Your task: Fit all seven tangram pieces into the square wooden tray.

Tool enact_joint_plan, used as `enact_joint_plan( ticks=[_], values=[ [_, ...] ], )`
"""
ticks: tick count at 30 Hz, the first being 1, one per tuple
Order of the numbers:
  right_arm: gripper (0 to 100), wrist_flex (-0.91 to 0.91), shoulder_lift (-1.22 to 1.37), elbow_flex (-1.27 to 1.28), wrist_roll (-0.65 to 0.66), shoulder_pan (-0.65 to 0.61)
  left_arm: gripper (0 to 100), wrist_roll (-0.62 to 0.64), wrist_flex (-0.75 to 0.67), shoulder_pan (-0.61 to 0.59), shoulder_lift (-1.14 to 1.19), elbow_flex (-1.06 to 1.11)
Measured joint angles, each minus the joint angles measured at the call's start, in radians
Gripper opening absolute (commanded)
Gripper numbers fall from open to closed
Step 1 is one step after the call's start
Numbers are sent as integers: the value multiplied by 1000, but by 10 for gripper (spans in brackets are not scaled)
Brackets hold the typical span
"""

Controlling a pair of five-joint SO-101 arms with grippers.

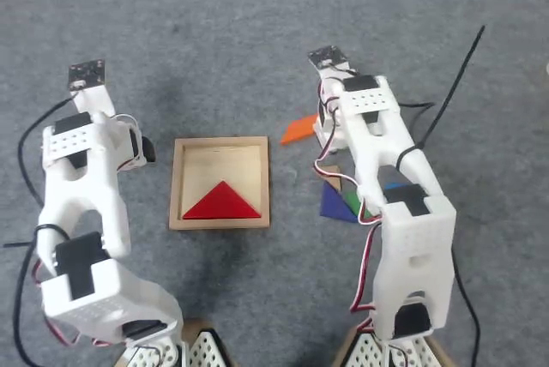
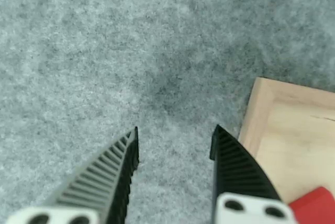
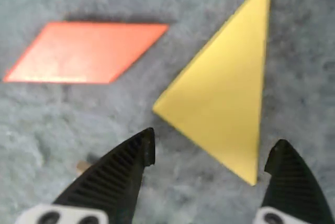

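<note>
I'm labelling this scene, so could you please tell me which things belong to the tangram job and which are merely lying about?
Job: wooden tray, red triangle inside it, orange parallelogram, yellow triangle, blue piece, green piece.
Lying about: grey felt mat, black cable.

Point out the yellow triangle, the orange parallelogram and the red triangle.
yellow triangle [image 3: 225, 93], right wrist view, centre of face.
orange parallelogram [image 3: 84, 52], right wrist view, centre of face.
red triangle [image 1: 222, 204], high view, centre of face.
</note>
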Motion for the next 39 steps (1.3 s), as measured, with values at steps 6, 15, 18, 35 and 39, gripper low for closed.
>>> enact_joint_plan(
  ticks=[6,15,18,35,39],
  values=[
    [349,-8,77,-74,-46,15,220,0,0,0,0,0],
    [352,23,110,-187,-250,11,220,0,0,0,0,0],
    [353,21,110,-201,-256,-21,220,0,0,0,0,0],
    [354,-81,140,-204,-434,-43,221,0,0,0,0,0],
    [351,-84,184,-219,-443,-40,221,0,0,0,0,0]
  ],
)
